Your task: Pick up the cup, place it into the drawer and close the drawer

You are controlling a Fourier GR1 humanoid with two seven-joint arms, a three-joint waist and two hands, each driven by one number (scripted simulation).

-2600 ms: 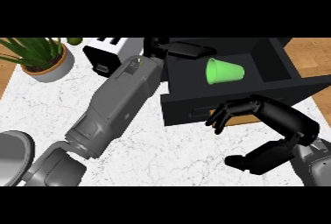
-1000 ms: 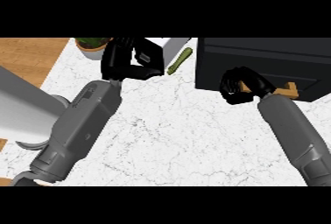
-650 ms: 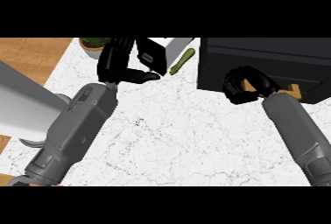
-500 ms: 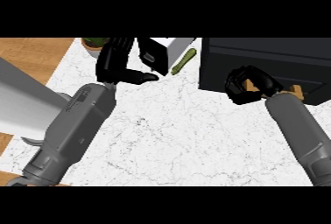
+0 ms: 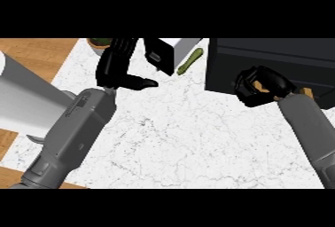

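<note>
Landmark: black drawer cabinet (image 5: 274, 62), upper right of the white marble counter (image 5: 196, 137).
Wood floor: (image 5: 29, 53) far left of the cabinet, beyond the counter's left edge.
Grey cylinder: (image 5: 23, 106) far left of the cabinet, over the counter's left edge; identity unclear.
Plant pot: (image 5: 99, 42) well left of the cabinet, at the counter's far edge, only partly in view.
Left forearm: (image 5: 75, 133) lower left of the cabinet, running up from the bottom edge toward the far side of the counter.
Left hand: (image 5: 121, 66) well left of the cabinet, raised over the counter, fingers fairly straight and pointing away, thumb sticking out toward the cabinet, holding nothing.
White box: (image 5: 173, 44) left of the cabinet, at the far edge, partly behind a dark object.
Green stick-shaped thing: (image 5: 188, 62) just left of the cabinet, lying slanted on the counter.
Cabinet front: looks flush and closed.
Cup: not visible anywhere; cannot tell where it sits.
Right hand: (image 5: 262, 86) against the cabinet's front lower edge, fingers curled into a fist, nothing visibly held.
Right forearm: (image 5: 311, 128) below the cabinet, running down to the lower right corner.
</note>
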